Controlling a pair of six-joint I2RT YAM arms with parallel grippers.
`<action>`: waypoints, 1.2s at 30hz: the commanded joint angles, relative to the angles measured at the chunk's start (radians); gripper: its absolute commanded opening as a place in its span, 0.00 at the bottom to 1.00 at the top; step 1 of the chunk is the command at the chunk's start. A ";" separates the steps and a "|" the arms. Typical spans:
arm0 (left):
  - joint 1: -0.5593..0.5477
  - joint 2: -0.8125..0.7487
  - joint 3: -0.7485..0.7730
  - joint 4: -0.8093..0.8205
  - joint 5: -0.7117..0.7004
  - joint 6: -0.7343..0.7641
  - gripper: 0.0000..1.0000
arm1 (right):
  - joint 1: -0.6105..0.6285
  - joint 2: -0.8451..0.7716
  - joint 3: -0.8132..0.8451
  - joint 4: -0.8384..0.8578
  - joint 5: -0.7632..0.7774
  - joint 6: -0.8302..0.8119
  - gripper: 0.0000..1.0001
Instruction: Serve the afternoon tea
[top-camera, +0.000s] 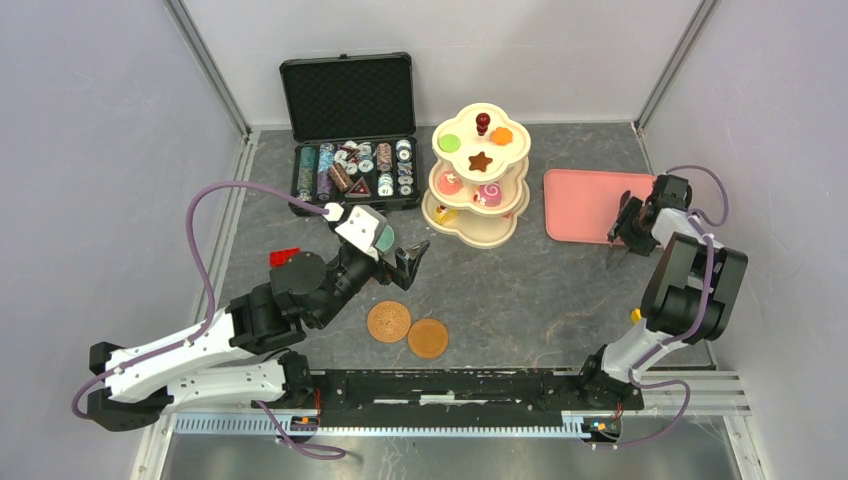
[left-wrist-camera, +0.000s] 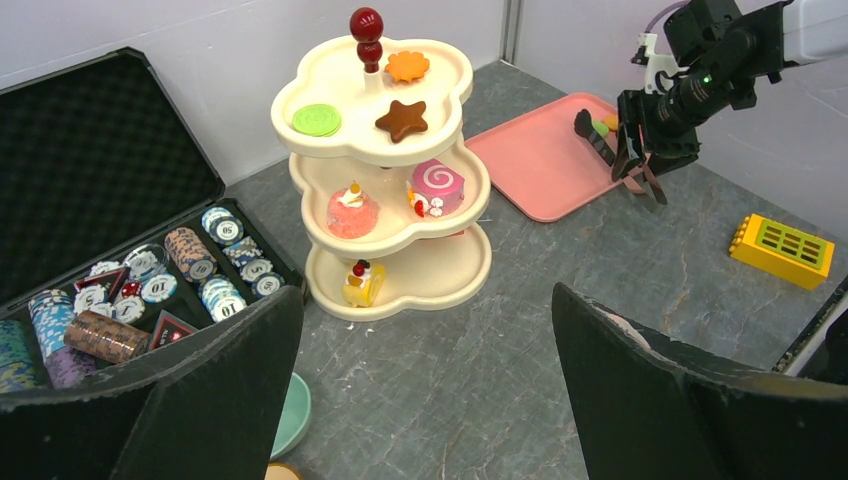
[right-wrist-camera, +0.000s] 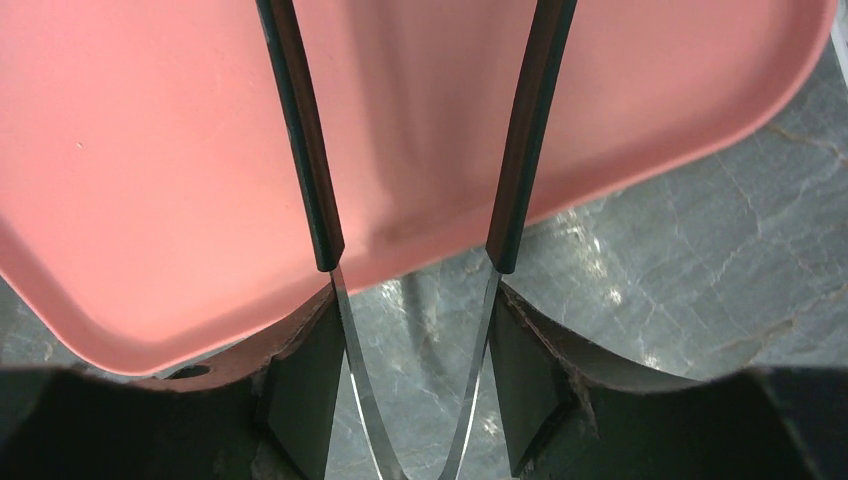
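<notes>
The cream three-tier stand (top-camera: 478, 190) with a red knob holds small pastries on all tiers; it also shows in the left wrist view (left-wrist-camera: 385, 200). Two brown saucers (top-camera: 389, 321) (top-camera: 428, 338) lie side by side in front of it. My left gripper (top-camera: 410, 255) (left-wrist-camera: 425, 300) is open and empty, above bare table left of the stand. The teal cup (left-wrist-camera: 293, 415) sits under its left finger, mostly hidden. The brown cup is not clearly in view. My right gripper (top-camera: 625, 222) (right-wrist-camera: 415, 370) is part open around metal tongs (right-wrist-camera: 305, 150) over the pink tray's near edge.
A pink tray (top-camera: 590, 205) (right-wrist-camera: 150, 150) lies right of the stand. An open black case of poker chips (top-camera: 350, 130) stands at the back left. A red toy block (top-camera: 284, 257) sits by the left arm. A yellow block (left-wrist-camera: 782, 250) lies near the right arm.
</notes>
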 joint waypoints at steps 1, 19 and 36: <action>-0.007 -0.006 -0.002 0.046 -0.025 0.036 1.00 | -0.004 0.040 0.103 0.018 -0.035 -0.022 0.57; -0.006 -0.007 -0.001 0.047 -0.020 0.032 1.00 | 0.022 0.131 0.208 -0.077 -0.021 -0.072 0.51; -0.006 -0.001 -0.001 0.047 -0.022 0.034 1.00 | 0.064 0.189 0.278 -0.121 0.043 -0.099 0.42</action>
